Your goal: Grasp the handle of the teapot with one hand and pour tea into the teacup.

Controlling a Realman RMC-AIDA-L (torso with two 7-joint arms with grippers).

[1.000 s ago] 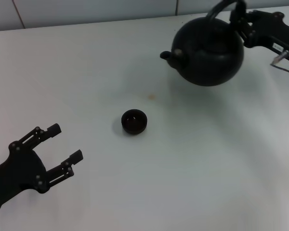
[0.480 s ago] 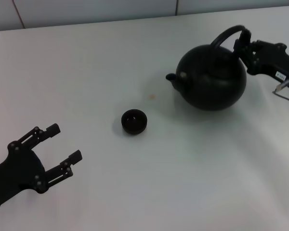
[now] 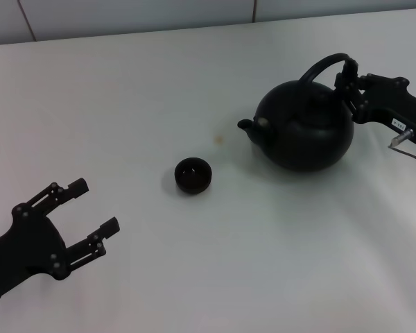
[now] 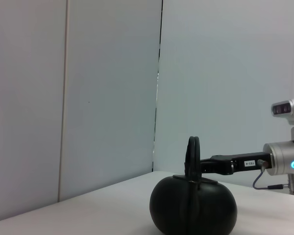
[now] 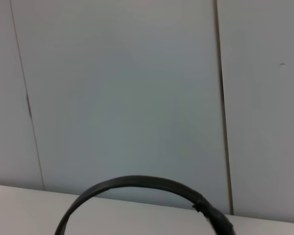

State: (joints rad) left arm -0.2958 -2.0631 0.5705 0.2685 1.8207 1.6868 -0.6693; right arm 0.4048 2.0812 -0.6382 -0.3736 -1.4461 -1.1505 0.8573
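Observation:
The black teapot [image 3: 305,128] stands upright at the right of the white table, its spout toward the teacup. My right gripper [image 3: 348,80] is shut on the right end of the arched handle [image 3: 322,66]. The small black teacup [image 3: 193,175] sits left of the spout, a short gap away. My left gripper [image 3: 96,205] is open and empty at the near left. The left wrist view shows the teapot [image 4: 193,208], its handle [image 4: 193,154] edge-on and the right gripper [image 4: 206,166]. The right wrist view shows only the handle's arch [image 5: 137,183].
A small yellowish spot [image 3: 218,140] marks the table between cup and spout. A pale panelled wall [image 3: 125,14] runs along the table's far edge. A cable [image 3: 412,149] hangs off my right arm.
My right gripper has lowered the teapot from its raised, tilted pose down and nearer, levelling it upright at the table. The teacup and left arm have not moved.

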